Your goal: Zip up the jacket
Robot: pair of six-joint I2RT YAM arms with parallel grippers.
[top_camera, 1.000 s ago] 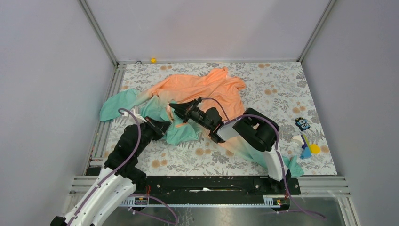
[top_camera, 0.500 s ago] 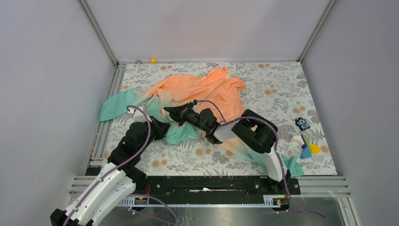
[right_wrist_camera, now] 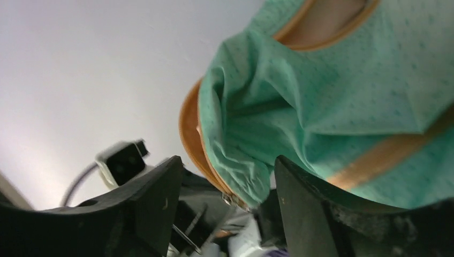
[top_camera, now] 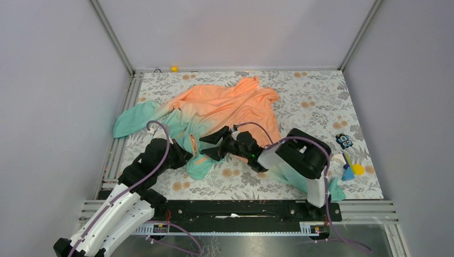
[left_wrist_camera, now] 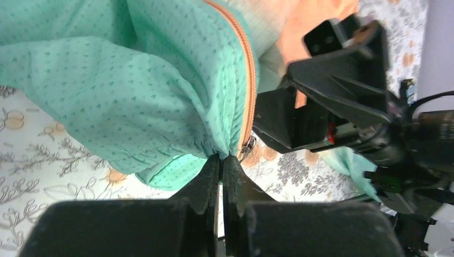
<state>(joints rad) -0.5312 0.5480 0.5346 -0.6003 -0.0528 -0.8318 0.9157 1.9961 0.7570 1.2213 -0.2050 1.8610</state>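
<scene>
The jacket [top_camera: 230, 104] lies spread on the floral table, orange at the far end and teal [left_wrist_camera: 134, 80] toward the near left. Its orange zipper [left_wrist_camera: 249, 80] runs down to a metal slider [left_wrist_camera: 247, 145] at the hem. My left gripper [top_camera: 184, 157] is shut on the teal hem [left_wrist_camera: 221, 157], right beside the slider. My right gripper [top_camera: 213, 145] stands open just to the right. In the right wrist view its jaws [right_wrist_camera: 227, 163] are spread on either side of the hem corner and the slider [right_wrist_camera: 231, 200], without gripping them.
A teal sleeve [top_camera: 131, 119] reaches toward the left rail, and another cuff [top_camera: 333, 188] lies behind the right arm. Small toys [top_camera: 344, 141] and yellow and blue pieces [top_camera: 353, 170] sit near the right edge. A yellow object [top_camera: 174, 68] rests by the back wall.
My right gripper has opened, let go of the jacket and moved nearer. The left gripper has pulled the hem toward the near edge, and the teal front now lies flatter.
</scene>
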